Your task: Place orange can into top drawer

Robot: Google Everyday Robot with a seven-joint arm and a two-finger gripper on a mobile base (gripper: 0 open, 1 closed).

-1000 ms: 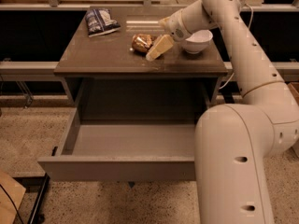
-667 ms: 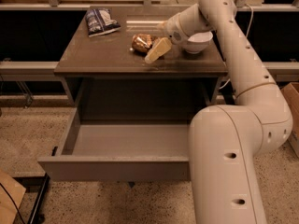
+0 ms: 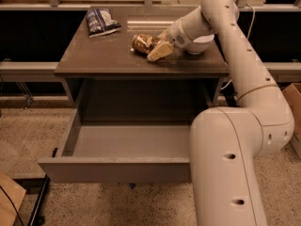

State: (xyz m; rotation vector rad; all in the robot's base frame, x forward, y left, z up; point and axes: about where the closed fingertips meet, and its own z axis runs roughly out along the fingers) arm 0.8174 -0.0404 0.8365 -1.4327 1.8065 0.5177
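The orange can, crushed and shiny bronze, lies on the brown cabinet top near its middle. My gripper is low over the top, right beside the can on its right side. It is partly open, and its cream fingertips reach the can's right end. The top drawer is pulled out wide below the cabinet top, and its grey inside is empty. My arm comes down from the upper right and its lower part covers the drawer's right end.
A blue-and-white snack bag lies at the back left of the cabinet top. A white bowl sits at the back right, partly behind my wrist. A cardboard box stands on the floor at right.
My gripper has moved down, and its fingers have begun to close. The can, bag, bowl and drawer have not moved.
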